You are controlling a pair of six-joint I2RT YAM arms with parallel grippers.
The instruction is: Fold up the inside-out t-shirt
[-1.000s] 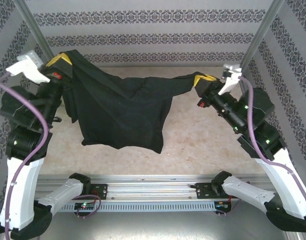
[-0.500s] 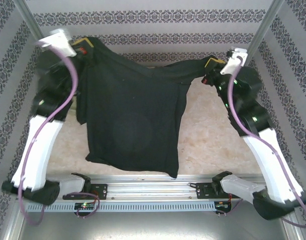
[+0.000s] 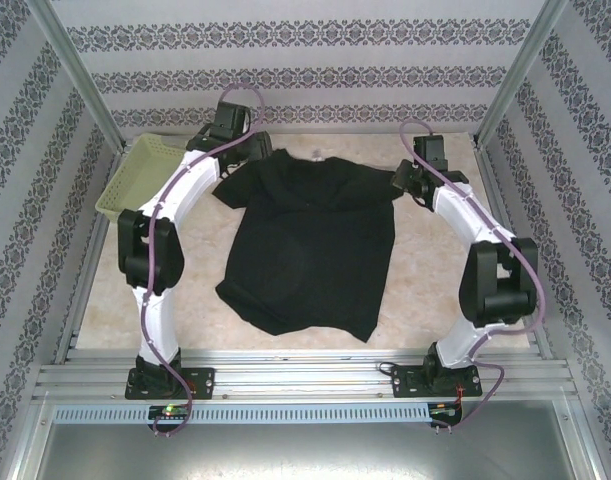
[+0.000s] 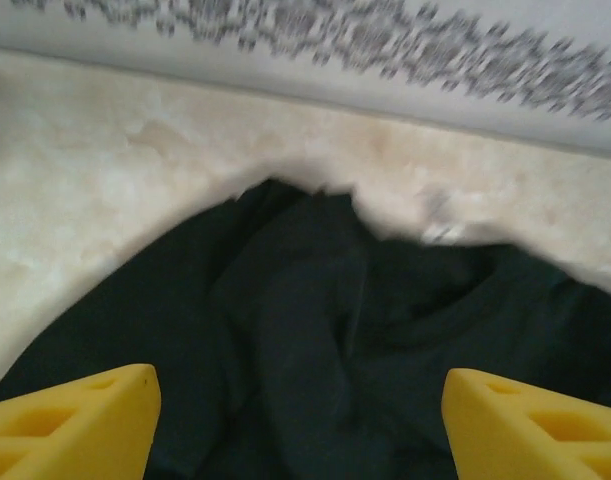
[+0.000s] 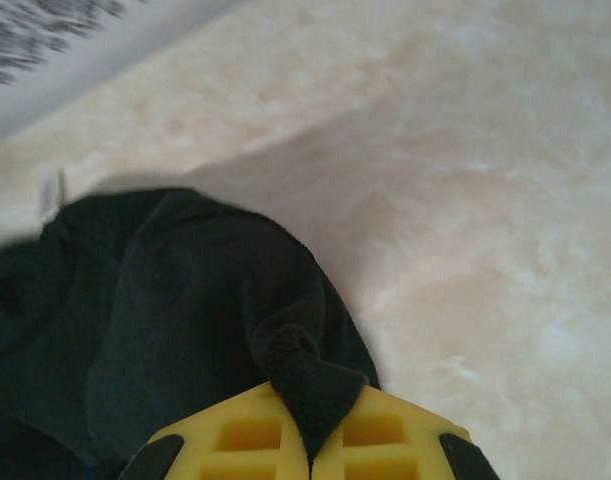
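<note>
The inside-out t-shirt [image 3: 310, 250], plain black, lies spread on the table with its collar toward the far wall. My left gripper [image 3: 249, 162] hovers over its far left shoulder. In the left wrist view the two yellow fingers [image 4: 75, 420] stand wide apart and open, with crumpled black shirt fabric [image 4: 315, 330] below them and nothing between them. A small white tag [image 4: 440, 228] shows at the collar edge. My right gripper [image 3: 404, 183] sits at the far right sleeve. It is shut [image 5: 310, 445] on a pinched fold of the black t-shirt [image 5: 185, 320].
A pale yellow-green lattice basket [image 3: 135, 175] stands at the far left, just beside the left arm. Patterned walls and metal posts close in the back and sides. Bare marbled table [image 3: 455, 330] lies right of the shirt and along its near edge.
Both arms swung forward from holding the shirt up in the air and laid it down flat on the table. The left gripper opened and let go of its corner.
</note>
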